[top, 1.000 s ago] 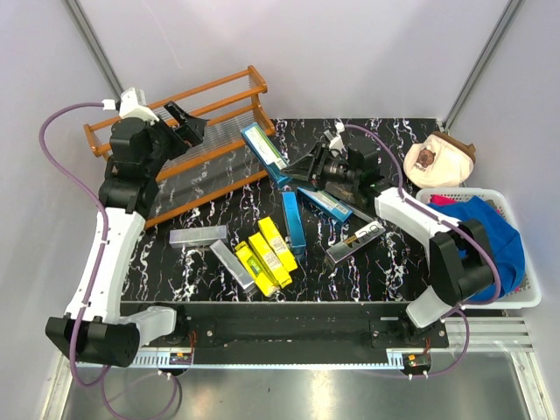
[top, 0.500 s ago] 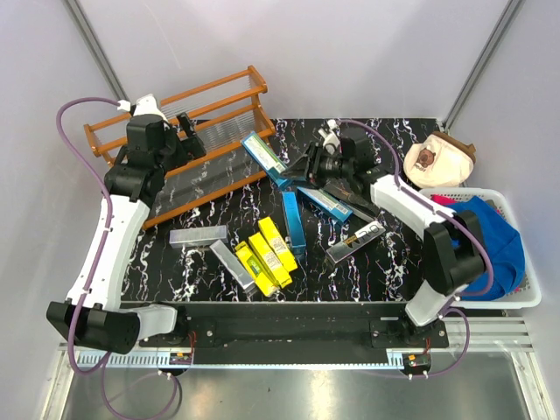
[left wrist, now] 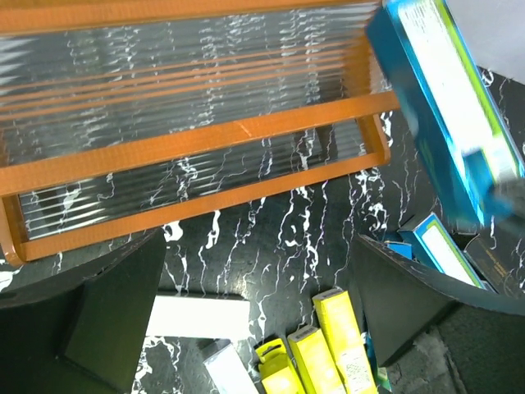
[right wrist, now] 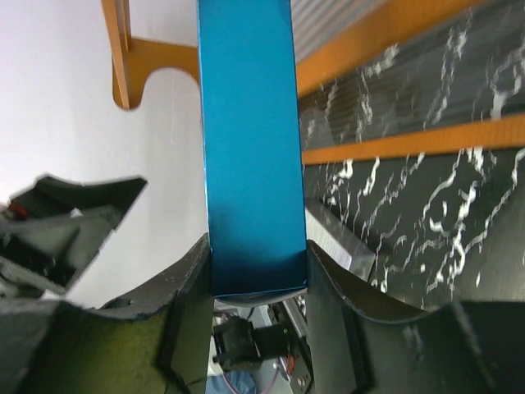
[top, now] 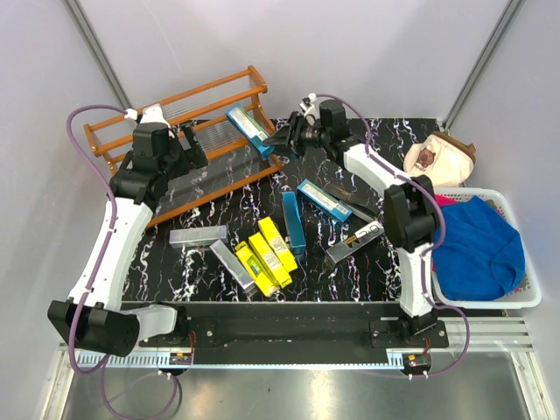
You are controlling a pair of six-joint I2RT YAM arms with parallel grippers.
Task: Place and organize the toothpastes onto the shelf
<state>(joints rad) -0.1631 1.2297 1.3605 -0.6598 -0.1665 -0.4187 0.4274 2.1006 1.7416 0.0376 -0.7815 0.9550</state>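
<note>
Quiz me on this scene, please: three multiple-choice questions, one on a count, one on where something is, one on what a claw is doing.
1. How many yellow cartons lie on the table?
A. one
B. three
C. six

2. Where is the blue carton that the right gripper holds?
A. flat on the table
B. among the yellow cartons
C. in the air at the end of the shelf

3. What state is the left gripper in?
A. open and empty
B. shut on a yellow carton
C. shut on the blue carton

Answers:
1 B: three lie side by side near the table's front edge.
2 C: the top view shows it raised at the shelf's end nearer the right arm.
3 A: its wrist view shows the fingers spread with nothing between them.
</note>
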